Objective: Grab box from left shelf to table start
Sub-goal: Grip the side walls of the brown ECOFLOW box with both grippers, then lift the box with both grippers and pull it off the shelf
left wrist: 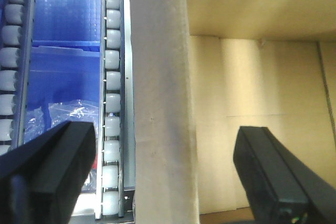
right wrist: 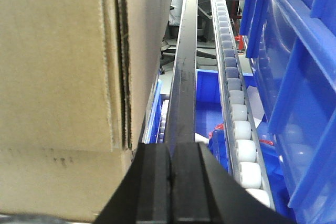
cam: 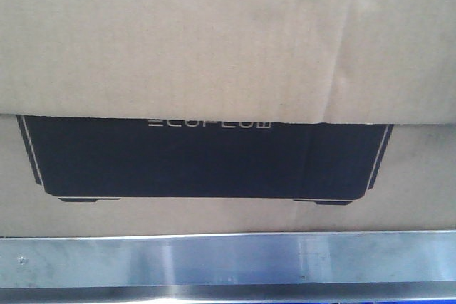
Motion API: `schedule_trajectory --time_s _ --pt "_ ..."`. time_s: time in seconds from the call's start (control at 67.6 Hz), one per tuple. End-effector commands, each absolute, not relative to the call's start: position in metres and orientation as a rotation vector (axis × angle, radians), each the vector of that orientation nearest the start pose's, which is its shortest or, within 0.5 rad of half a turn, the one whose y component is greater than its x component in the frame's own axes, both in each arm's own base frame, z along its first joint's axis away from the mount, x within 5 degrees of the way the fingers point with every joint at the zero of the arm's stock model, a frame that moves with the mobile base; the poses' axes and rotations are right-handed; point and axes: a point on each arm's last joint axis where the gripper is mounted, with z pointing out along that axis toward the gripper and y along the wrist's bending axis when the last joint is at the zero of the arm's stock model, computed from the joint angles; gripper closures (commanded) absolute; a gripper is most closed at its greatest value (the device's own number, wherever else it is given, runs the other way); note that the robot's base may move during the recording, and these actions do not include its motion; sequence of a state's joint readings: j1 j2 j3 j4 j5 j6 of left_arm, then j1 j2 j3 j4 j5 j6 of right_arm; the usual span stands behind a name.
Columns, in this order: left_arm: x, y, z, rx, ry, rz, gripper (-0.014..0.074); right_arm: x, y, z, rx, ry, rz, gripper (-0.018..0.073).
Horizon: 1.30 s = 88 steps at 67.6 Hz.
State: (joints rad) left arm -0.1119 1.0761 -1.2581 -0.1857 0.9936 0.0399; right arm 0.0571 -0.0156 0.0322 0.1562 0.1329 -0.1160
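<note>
The brown cardboard box (cam: 228,40) fills the front view, its black panel with pale ECOFLOW lettering facing me. It rests on the left shelf (cam: 228,260), whose shiny metal rail runs below it. In the left wrist view my left gripper (left wrist: 165,169) is open, its black fingers (left wrist: 58,166) straddling the box's upright side wall (left wrist: 163,103), one finger outside and one inside the open box. In the right wrist view my right gripper (right wrist: 170,153) is shut on nothing, just to the right of the box's corner (right wrist: 63,77). The table is out of view.
White roller tracks (left wrist: 113,103) (right wrist: 236,114) run along both sides of the box. Blue plastic bins (right wrist: 294,77) crowd the right side, and a blue bin with clear bags (left wrist: 63,51) sits below on the left. A dark metal rail (right wrist: 184,77) runs ahead of the right gripper.
</note>
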Motion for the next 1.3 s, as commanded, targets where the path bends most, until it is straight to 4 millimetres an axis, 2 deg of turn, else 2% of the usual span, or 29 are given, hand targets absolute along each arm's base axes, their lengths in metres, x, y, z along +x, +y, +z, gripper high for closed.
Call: schedule_trajectory --time_s 0.0,0.266,0.577,0.725,1.066,1.184,1.288 --pt "0.200 -0.045 0.435 0.176 2.184 -0.300 0.0153 0.056 0.004 0.199 -0.026 1.544 0.074 0.0501" --pt "0.210 -0.063 0.426 0.277 2.224 -0.287 0.0153 0.056 0.004 0.199 -0.026 1.544 0.074 0.0501" --pt "0.219 -0.060 0.433 0.228 2.312 -0.233 0.0160 0.056 0.004 0.199 -0.026 1.544 0.074 0.0501" --pt "0.226 -0.059 0.427 0.209 2.394 -0.185 0.0216 0.056 0.004 0.199 -0.026 1.544 0.074 0.0501" --pt "0.234 -0.062 0.420 0.217 2.432 -0.181 0.0216 0.056 0.004 0.200 -0.024 1.527 0.073 0.0501" --pt "0.234 -0.062 0.420 0.217 2.432 -0.181 0.0216 0.056 0.003 0.205 -0.008 1.472 0.076 0.0501" --pt "0.234 -0.062 0.420 0.217 2.432 -0.181 0.0216 0.054 0.001 0.219 0.040 1.378 0.108 0.0501"
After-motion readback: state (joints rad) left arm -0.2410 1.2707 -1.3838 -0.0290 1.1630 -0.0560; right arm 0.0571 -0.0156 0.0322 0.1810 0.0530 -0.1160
